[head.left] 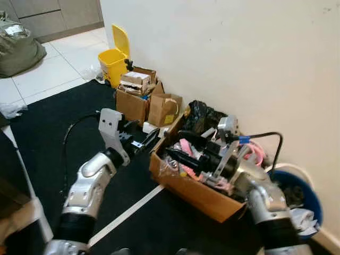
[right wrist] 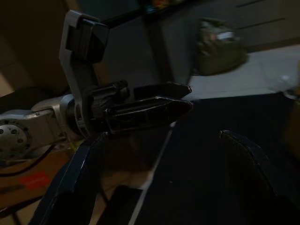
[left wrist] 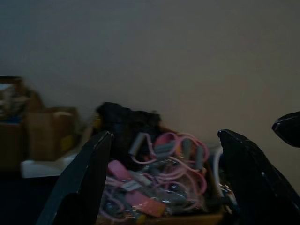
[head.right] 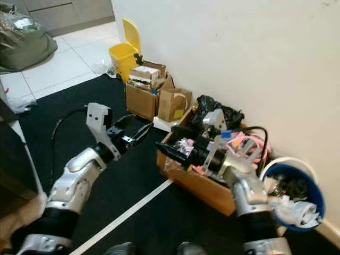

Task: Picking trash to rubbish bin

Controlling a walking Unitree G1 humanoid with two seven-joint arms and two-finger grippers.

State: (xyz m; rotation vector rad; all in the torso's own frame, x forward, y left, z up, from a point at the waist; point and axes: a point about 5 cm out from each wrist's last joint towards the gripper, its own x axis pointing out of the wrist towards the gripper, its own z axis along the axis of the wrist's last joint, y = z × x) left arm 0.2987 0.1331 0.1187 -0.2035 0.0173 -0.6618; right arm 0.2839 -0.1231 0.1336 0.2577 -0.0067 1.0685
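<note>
An open cardboard box (head.left: 186,187) stands on the black mat against the wall. It is heaped with trash: pink cords and wrappers (left wrist: 173,159) and a black bag (head.left: 204,117). My right gripper (head.left: 178,144) hovers over the box's near-left end, pointing left, open and holding nothing. My left gripper (head.left: 150,138) stays just outside the box's left corner, pointing at it, open and empty too. Its fingers (right wrist: 154,112) are seen side-on by the right wrist camera. A blue rubbish bin (head.right: 314,195) with crumpled paper inside sits by the wall, right of the box.
A yellow bin (head.left: 114,62) with its lid up stands further along the wall. Beside it are two smaller cardboard boxes (head.left: 133,101) (head.left: 164,109). A white stripe (head.left: 127,212) crosses the black mat. An olive bag (head.left: 18,50) lies on the white tiles at far left.
</note>
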